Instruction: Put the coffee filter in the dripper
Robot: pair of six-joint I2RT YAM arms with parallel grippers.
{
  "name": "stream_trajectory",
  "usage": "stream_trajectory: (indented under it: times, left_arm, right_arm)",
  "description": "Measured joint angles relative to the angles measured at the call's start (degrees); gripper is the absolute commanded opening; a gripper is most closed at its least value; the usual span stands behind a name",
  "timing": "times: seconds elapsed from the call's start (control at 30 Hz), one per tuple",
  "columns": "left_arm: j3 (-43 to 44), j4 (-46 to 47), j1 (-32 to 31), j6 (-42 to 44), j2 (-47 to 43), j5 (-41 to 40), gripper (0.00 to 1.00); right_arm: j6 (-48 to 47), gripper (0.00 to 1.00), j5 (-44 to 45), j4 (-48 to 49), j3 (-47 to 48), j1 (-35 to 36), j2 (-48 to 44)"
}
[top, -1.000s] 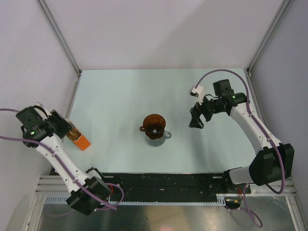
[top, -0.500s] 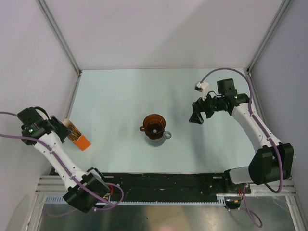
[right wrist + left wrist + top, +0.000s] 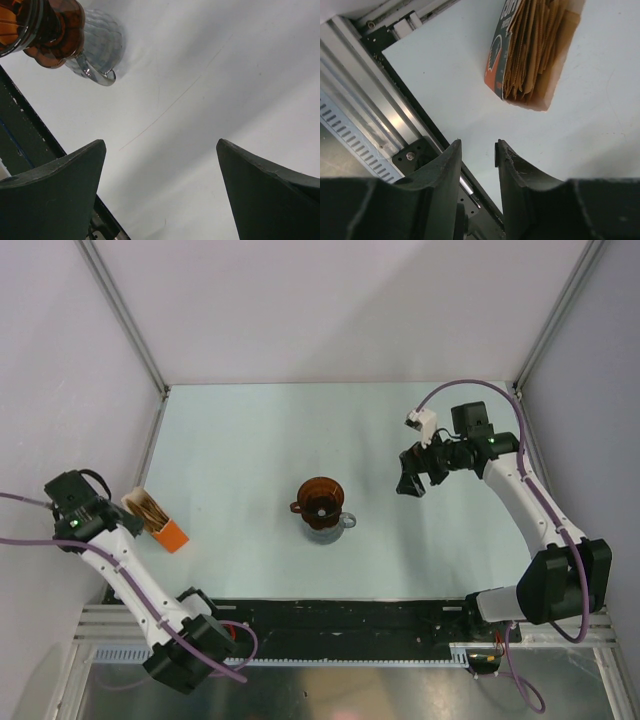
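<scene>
The dark reddish-brown dripper (image 3: 320, 497) sits on a clear glass jug (image 3: 332, 522) mid-table; the right wrist view shows the dripper (image 3: 45, 30) at top left. No coffee filter shows on its own. Only packed brown paper edges (image 3: 532, 45) show, inside a small orange box (image 3: 163, 526) at the left. My left gripper (image 3: 477, 145) hangs just left of that box, its jaws a narrow gap apart with nothing between them. My right gripper (image 3: 160, 145) is wide open and empty, hovering over bare table to the right of the dripper, and appears in the top view (image 3: 408, 485) too.
The black base rail (image 3: 340, 615) runs along the near edge, with the metal frame (image 3: 365, 115) just below my left fingers. White walls close in the table on the left, back and right.
My left arm has moved a little toward the near edge, and its jaws have narrowed. The right arm shifted slightly, then held still.
</scene>
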Motion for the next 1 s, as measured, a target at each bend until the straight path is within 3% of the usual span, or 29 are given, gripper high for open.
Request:
stream_trajectory:
  times: [1.0]
  left_arm:
    - [-9.09,18.27,-5.20,-7.91,5.25,1.97,0.35]
  right_arm:
    - [1.29,0.99,2.12,-1.55,2.93,3.50,-0.85]
